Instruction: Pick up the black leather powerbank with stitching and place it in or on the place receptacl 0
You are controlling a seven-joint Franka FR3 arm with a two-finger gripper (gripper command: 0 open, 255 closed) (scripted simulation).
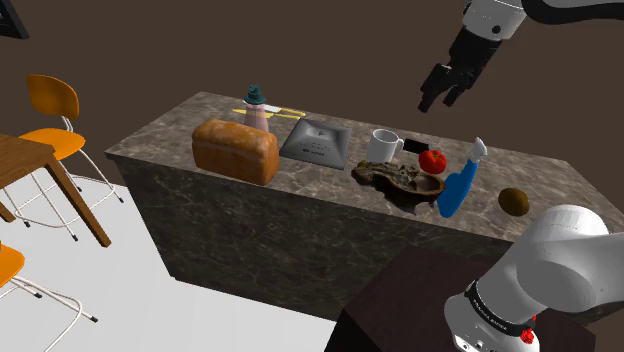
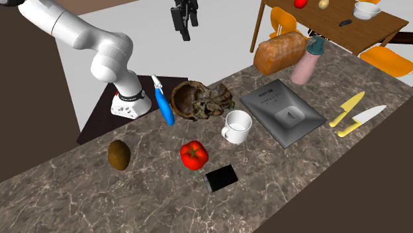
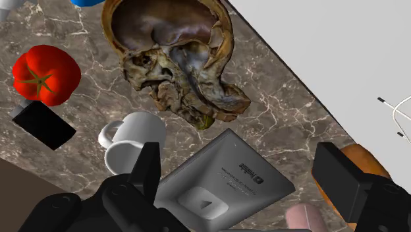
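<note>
On counter (image 2: 99, 198): one powerbank (image 2: 220, 177), one mug (image 2: 237, 126)

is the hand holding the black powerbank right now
No, in the wrist view the hand is open and empty, while the black powerbank lies on the counter near the tomato.

Dim, even light; soft shadows, no glare.

Open air above powerbank (image 2: 220, 177); tomato (image 2: 194, 155) and mug (image 2: 237, 126) nearby.
</note>
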